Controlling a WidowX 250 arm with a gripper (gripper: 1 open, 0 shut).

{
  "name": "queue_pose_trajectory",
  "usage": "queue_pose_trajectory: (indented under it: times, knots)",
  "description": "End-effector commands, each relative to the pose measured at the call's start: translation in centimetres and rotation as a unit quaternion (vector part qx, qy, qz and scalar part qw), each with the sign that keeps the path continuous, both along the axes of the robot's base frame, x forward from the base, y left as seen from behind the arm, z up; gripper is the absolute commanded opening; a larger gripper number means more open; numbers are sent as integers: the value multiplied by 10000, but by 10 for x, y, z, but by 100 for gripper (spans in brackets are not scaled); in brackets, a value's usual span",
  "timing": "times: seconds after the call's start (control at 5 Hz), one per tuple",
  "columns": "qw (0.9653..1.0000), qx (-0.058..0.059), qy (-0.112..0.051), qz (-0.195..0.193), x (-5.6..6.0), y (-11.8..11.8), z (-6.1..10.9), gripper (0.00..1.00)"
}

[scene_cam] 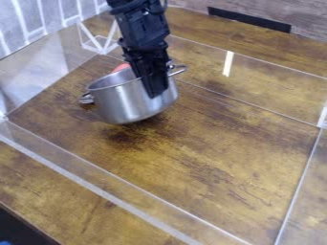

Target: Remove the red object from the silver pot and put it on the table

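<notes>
Looks barely begun, as far as can be judged. Shows nothing yet of any red object on the wooden tabletop around and below the gripper. Hidden from this angle, so cannot be placed for certain; probably down inside the stainless-steel pot, beneath the rim and close beside the fingertips. Not to be confused with the pinkish-red handle, just visible past the rim beyond the hand. Seems clenched on the pot's wall at the rim, holding steel rather than anything red, with the pot tilted and apparently raised off the wood. Left to do, by that reading: let go of the wall, reach in, grasp, lift out, set down. Impossible to tell, while out of sight, which way to call its pointing or its long axis.
</notes>
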State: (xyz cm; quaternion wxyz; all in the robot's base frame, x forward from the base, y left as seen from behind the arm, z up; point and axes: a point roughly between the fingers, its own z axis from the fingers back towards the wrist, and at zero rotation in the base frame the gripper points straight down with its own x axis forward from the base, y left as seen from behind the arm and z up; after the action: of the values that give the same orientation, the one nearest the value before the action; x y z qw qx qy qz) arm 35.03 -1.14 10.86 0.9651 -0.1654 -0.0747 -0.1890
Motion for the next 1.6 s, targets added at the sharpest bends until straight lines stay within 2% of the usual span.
queue_pose_trajectory:
  times: [0.0, 0.8, 1.4]
  knots:
    - [9990, -61, -447, 36, 7, 11, 29, 0]
    - [9989, -438, -45, 131, 10, 21, 11, 0]
    - [9971, -657, 285, 240, 9, 26, -2, 0]
